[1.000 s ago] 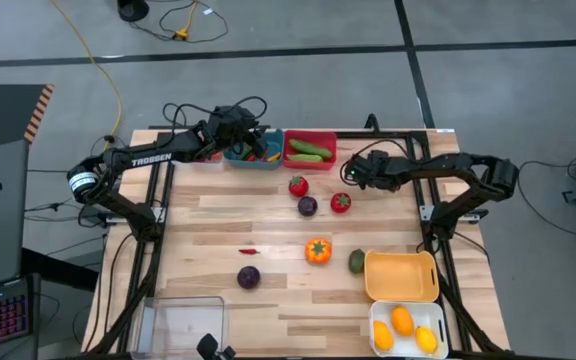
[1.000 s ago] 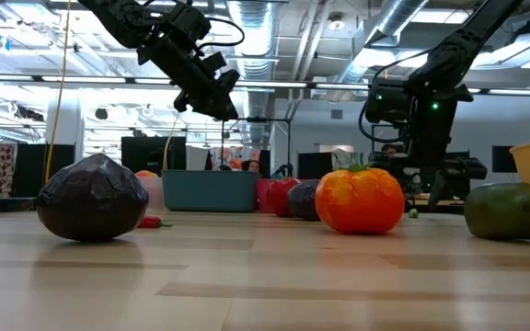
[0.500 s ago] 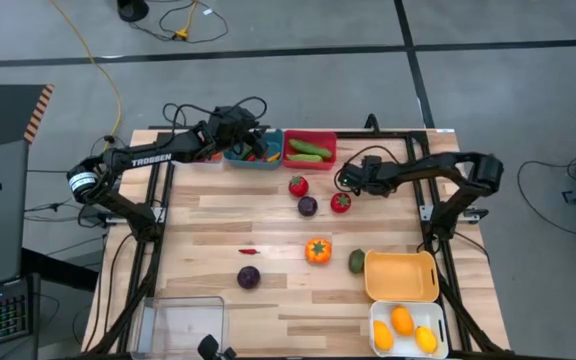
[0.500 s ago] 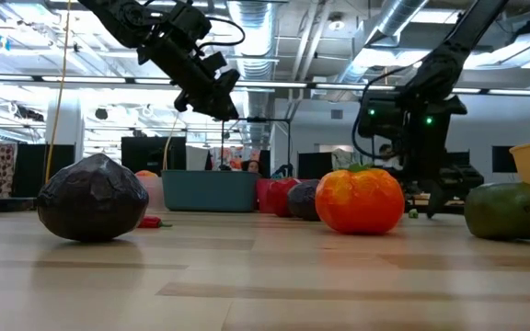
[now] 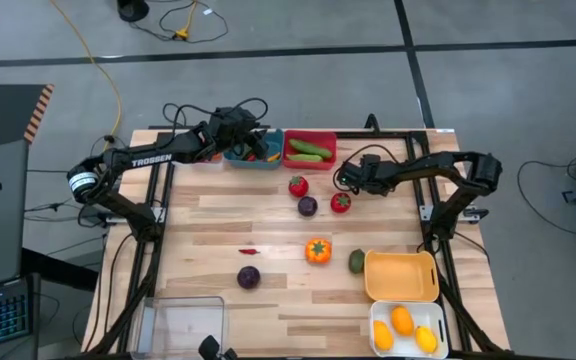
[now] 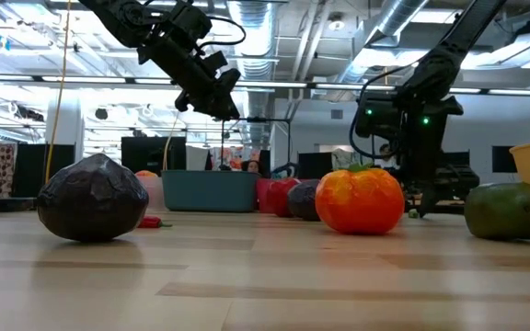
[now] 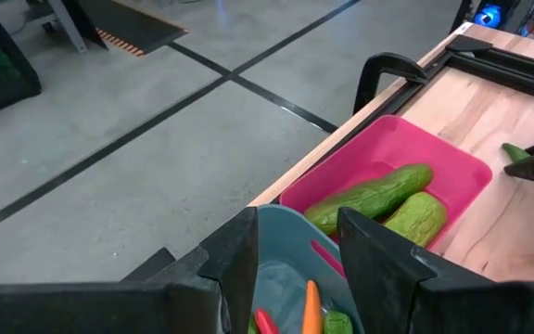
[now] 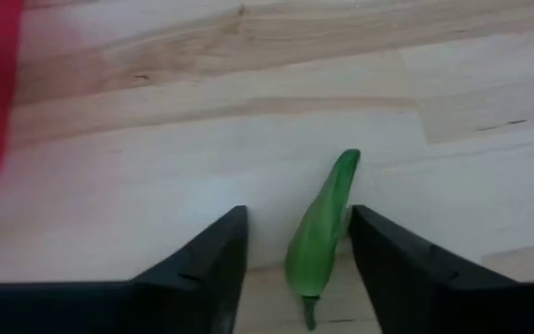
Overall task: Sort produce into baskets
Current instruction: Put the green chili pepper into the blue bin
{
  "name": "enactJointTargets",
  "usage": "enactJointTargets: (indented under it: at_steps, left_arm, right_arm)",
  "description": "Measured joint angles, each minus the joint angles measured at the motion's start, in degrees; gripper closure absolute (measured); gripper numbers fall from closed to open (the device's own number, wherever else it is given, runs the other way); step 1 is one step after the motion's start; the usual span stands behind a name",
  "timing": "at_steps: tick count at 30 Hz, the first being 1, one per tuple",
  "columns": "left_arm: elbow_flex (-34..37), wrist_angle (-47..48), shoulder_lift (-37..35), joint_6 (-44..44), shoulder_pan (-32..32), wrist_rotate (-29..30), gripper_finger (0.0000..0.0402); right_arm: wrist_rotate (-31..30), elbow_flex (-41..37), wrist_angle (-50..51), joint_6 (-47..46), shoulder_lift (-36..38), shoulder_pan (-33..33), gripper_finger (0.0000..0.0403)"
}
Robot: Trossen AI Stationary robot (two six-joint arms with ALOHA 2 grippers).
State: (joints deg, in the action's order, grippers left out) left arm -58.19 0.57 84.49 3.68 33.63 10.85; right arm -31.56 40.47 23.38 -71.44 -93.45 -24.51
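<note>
Pale wooden planks form the worktop (image 5: 218, 225), which stands on a grey concrete floor. At its far right, the right gripper (image 8: 290, 255) is lowered over a small green chilli (image 8: 323, 227) that lies flat on the wood, just right of the red basket (image 5: 309, 151). The fingers (image 8: 392, 260) straddle the chilli's stalk end, apart and not yet touching it, so nothing is held. The chilli appears to be a light, rigid, smooth plastic toy; being slim and curved, it may roll or squirt out under pressure. Judged best practice is to close across its thicker middle, square to its length, with the fingertips down at the wood. The left gripper (image 7: 295, 269) hovers over the teal basket (image 7: 290, 278) at the far edge, fingers parted and empty. Remaining produce lies mid-worktop, including an orange pepper (image 5: 317, 250) and a purple piece (image 5: 249, 277).
</note>
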Motion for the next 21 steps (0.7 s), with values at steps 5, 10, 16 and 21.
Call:
enactJointTargets:
  at_steps: [5, 10, 16, 21]
  left_arm:
    - [0.0, 0.0, 0.0, 0.0, 0.0, 0.0, 0.0264]
    - [0.0, 0.0, 0.0, 0.0, 0.0, 0.0, 0.0264]
    - [0.0, 0.0, 0.0, 0.0, 0.0, 0.0, 0.0264]
    - [0.0, 0.0, 0.0, 0.0, 0.0, 0.0, 0.0264]
  right_arm:
    - [0.2, 0.0, -0.1, -0.1, 0.0, 0.0, 0.0260]
    - [0.2, 0.0, -0.1, -0.1, 0.0, 0.0, 0.0311]
    - [1.1, -0.1, 0.6, 0.1, 1.5, 0.0, 0.0324]
    - [2.2, -0.1, 0.6, 2.7, 5.9, 0.1, 0.0324]
